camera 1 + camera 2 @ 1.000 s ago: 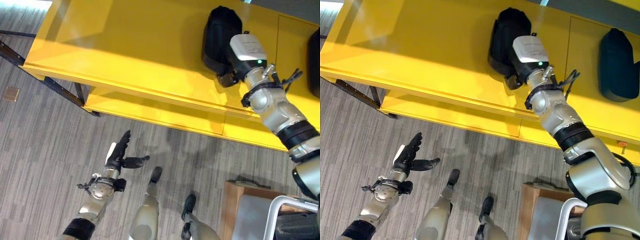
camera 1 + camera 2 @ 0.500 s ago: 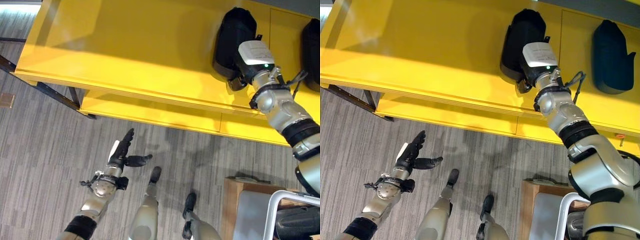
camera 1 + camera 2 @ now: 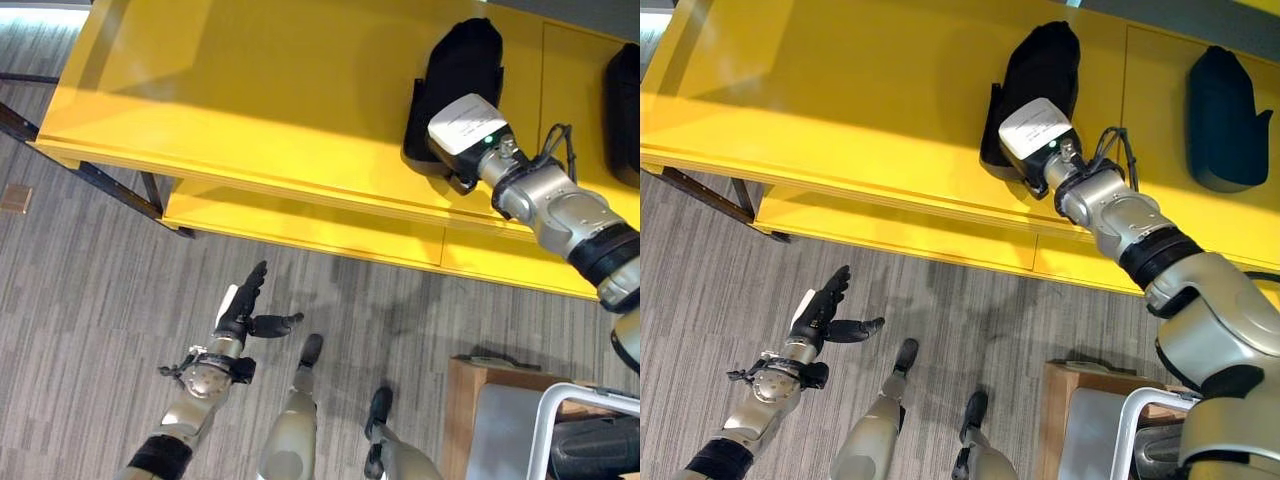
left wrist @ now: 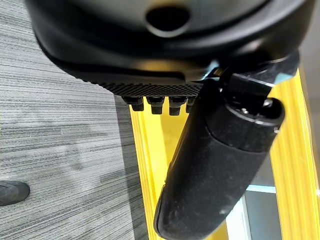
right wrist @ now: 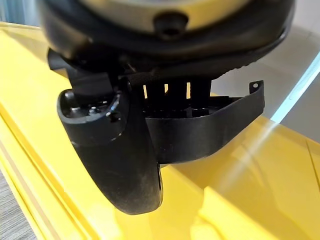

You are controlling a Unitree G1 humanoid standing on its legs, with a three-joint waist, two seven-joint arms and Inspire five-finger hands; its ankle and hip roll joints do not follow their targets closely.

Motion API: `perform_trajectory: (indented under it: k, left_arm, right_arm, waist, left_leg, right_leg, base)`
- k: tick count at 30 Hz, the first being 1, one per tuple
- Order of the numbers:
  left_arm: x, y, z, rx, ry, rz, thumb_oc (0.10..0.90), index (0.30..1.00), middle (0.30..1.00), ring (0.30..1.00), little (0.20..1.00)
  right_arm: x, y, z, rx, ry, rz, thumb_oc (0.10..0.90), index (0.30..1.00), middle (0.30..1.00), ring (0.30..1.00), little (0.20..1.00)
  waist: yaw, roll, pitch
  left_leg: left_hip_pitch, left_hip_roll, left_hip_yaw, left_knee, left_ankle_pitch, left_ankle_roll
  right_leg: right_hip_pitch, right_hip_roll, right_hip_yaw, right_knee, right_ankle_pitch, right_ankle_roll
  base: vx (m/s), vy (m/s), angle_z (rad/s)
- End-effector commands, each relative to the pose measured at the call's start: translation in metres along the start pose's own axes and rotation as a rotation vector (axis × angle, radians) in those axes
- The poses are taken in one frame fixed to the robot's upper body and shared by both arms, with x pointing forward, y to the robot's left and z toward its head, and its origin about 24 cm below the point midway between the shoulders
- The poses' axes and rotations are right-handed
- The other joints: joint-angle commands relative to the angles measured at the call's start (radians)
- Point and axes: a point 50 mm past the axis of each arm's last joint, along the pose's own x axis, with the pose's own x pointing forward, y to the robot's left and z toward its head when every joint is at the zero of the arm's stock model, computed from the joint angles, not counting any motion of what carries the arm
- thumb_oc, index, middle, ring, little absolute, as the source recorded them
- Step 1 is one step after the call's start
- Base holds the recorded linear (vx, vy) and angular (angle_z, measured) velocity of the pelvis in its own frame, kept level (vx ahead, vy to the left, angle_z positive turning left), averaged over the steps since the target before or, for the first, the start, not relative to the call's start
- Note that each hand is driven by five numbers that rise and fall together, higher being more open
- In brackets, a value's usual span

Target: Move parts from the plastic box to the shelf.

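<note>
Looking down from the head camera, I start with the biggest thing, the yellow shelf (image 3: pixel 250 90), which runs across the whole upper part of the frame, with a lower yellow tier (image 3: pixel 300 225) showing beneath its front edge. I read the broad flat top as the drop-off surface, since parts already lie on it.

Next in size is my right arm, reaching up from the lower right of the frame over the shelf's front edge. At its end the right hand (image 5: pixel 125 150) sits on the black part (image 3: pixel 1035 80) at upper centre-right of the frame, at the part's near end. In the right wrist view the thumb lies beside a thin black curved rim of that part, with the fingers passing behind it. They look wrapped on the rim, so I judge the part is resting on the shelf but not yet let go. Holding it at the near end keeps the wrist clear of the surface while it settles.

A second dark part (image 3: pixel 1223 115) lies at the upper right of the frame, well apart from the first.

Smallest, at lower left over the grey floor (image 3: pixel 80 300), my left hand (image 3: pixel 240 310) hangs idle with fingers straight and released, holding nothing.
</note>
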Motion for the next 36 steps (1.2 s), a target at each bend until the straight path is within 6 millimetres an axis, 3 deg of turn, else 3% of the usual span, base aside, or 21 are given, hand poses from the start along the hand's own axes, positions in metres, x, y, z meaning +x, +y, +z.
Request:
perform_trajectory:
  k: [1,15,17,18,26,36]
  left_arm:
    - [0.005,0.01,0.033,0.013,-0.192,0.02,0.9,1.0,1.0,1.0,1.0]
    - [0.006,0.007,0.031,0.011,-0.183,0.009,0.9,1.0,1.0,1.0,1.0]
    - [0.007,0.006,0.032,0.011,-0.185,0.005,0.9,1.0,1.0,1.0,1.0]
    - [0.007,0.006,0.033,0.012,-0.187,0.005,0.9,1.0,1.0,1.0,1.0]
    - [0.007,0.009,0.031,0.016,-0.179,0.015,0.9,1.0,1.0,1.0,1.0]
    - [0.007,0.015,0.029,0.038,-0.163,0.024,0.9,1.0,1.0,1.0,1.0]
  right_arm:
    - [-0.003,-0.011,-0.015,-0.11,0.012,0.005,0.4,0.3,0.3,0.3,0.3]
    - [-0.015,0.013,-0.046,-0.236,0.125,0.122,0.408,0.311,0.311,0.311,0.311]
    - [-0.015,0.014,-0.048,-0.267,0.129,0.134,0.637,0.632,0.632,0.632,0.632]
    - [-0.016,0.015,-0.049,-0.273,0.132,0.137,0.9,1.0,1.0,1.0,1.0]
    - [-0.016,0.007,-0.055,-0.225,0.165,0.089,0.9,1.0,1.0,1.0,1.0]
    - [-0.015,-0.021,-0.049,-0.214,0.112,0.008,0.9,1.0,1.0,1.0,1.0]
  waist:
    - [0.013,-0.023,-0.045]
    - [0.004,-0.02,-0.041]
    - [0.003,-0.02,-0.041]
    - [0.002,-0.02,-0.041]
    - [-0.004,-0.024,-0.046]
    - [-0.013,-0.039,-0.061]
  left_leg:
    - [-0.021,0.077,0.028,0.07,-0.038,-0.046]
    - [-0.023,0.077,0.035,0.078,-0.043,-0.046]
    - [-0.024,0.078,0.034,0.08,-0.044,-0.045]
    - [-0.023,0.078,0.035,0.08,-0.045,-0.045]
    - [-0.018,0.079,0.041,0.083,-0.046,-0.047]
    - [-0.004,0.083,0.042,0.09,-0.055,-0.047]
  right_leg:
    - [0.001,-0.113,-0.005,0.063,0.044,0.075]
    - [-0.003,-0.113,0.001,0.064,0.044,0.073]
    - [-0.003,-0.114,0.002,0.064,0.044,0.073]
    - [-0.004,-0.115,0.003,0.064,0.044,0.073]
    - [0.0,-0.113,0.006,0.067,0.042,0.072]
    - [0.009,-0.114,0.01,0.076,0.036,0.07]
  base:
    - [0.0,0.0,0.0]
    - [0.0,0.0,0.0]
    - [0.0,0.0,0.0]
    - [0.0,0.0,0.0]
    - [0.0,0.0,0.0]
    - [0.0,0.0,0.0]
